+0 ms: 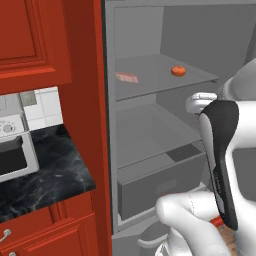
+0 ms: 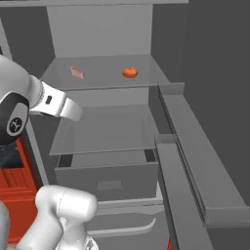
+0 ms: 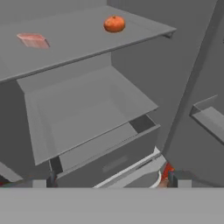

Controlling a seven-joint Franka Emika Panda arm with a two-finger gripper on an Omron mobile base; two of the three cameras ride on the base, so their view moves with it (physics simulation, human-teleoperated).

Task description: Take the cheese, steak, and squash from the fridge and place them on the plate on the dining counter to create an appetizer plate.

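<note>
The fridge [image 1: 160, 130] stands with its door swung wide, so its grey shelves and the boxy drawer [image 2: 110, 178] at the bottom are all reachable from the front. On the upper shelf [image 3: 83, 43] lie two of the wanted foods, well apart: the steak [image 3: 33, 40], a thin pink slab lying flat toward the left, and a small round orange item [image 3: 114, 24] farther right, which I take to be the squash. Both rest loose on the shelf with bare shelf around them, which suits a reach from the front. No yellow wedge of cheese can be made out on the shelves or drawer top; it may sit somewhere hidden.

The claw [image 3: 109, 180] hangs low in front of the fridge, roughly level with the drawer and aimed down and inward. Its two dark tips stand far apart at the bottom corners of the hand view, spread wide with nothing between them, which fits an approach before any pick. It is well short of the upper shelf and touches nothing.

To the left, beyond the red cabinet side [image 1: 90, 100], a black marbled worktop [image 1: 45, 170] carries a white toaster oven [image 1: 12, 150].

The task appears to be at its start: the steak and the squash sit in the fridge, unlifted.
</note>
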